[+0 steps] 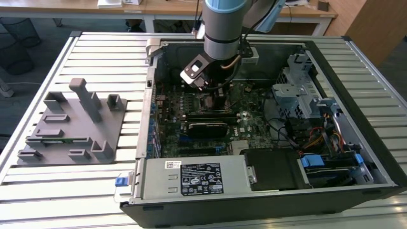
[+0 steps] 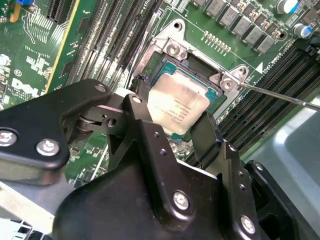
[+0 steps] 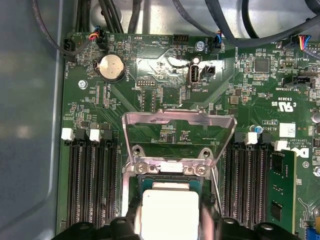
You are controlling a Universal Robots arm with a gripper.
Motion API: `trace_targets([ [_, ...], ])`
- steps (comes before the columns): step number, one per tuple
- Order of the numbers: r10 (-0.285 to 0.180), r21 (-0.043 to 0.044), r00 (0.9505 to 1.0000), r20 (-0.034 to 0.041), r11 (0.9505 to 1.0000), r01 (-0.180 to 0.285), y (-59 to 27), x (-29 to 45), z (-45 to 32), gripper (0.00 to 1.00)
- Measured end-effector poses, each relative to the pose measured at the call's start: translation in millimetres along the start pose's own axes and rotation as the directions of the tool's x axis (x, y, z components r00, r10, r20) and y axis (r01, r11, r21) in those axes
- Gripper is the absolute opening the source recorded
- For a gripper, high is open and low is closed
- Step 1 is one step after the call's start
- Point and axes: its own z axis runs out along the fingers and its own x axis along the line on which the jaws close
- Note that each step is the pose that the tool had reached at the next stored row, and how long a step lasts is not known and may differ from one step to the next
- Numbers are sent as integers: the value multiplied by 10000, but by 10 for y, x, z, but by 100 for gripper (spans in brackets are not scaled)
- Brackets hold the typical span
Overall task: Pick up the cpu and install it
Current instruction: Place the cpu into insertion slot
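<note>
The cpu point(image 2: 177, 107) is a small square chip with a silver-white top, and my gripper point(image 2: 172, 114) is shut on it, one black finger point(image 2: 139, 107) on each of two opposite sides. It sits level at the dark square socket point(image 2: 200, 67) on the green motherboard; whether it rests in the socket or hovers just above, I cannot tell. In the first wrist view the cpu point(image 3: 170, 212) lies between the fingers of the gripper point(image 3: 170, 217), just below the raised metal load plate point(image 3: 179, 120). In the exterior view the gripper point(image 1: 213, 93) reaches down into the open computer case point(image 1: 356, 143).
Memory slots point(image 3: 90, 185) flank the socket on both sides, and a thin metal lever point(image 2: 280, 96) sticks out beside it. A black rectangular block point(image 1: 207, 128), a power supply point(image 1: 190, 177) and a drive cage point(image 1: 299, 95) crowd the case. A grey plastic fixture point(image 1: 73, 126) stands on the slatted table at the exterior view's left.
</note>
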Motion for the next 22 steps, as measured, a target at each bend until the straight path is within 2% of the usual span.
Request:
trace_targets([
  [1, 0, 2, 10000, 4, 10000, 0, 0, -1, -1, 60],
  [6, 0, 7, 10000, 11, 10000, 0, -1, -2, -8, 60],
  [10, 0, 5, 10000, 8, 10000, 0, 0, -1, -49, 60],
  [16, 0, 5, 10000, 8, 10000, 0, 0, -2, -50, 60],
  [18, 0, 6, 10000, 9, 10000, 0, 0, -2, -50, 58],
  [19, 1, 6, 10000, 9, 10000, -1, 0, -2, -50, 52],
  [22, -2, 6, 10000, 7, 10000, 2, 10, -3, -49, 52],
])
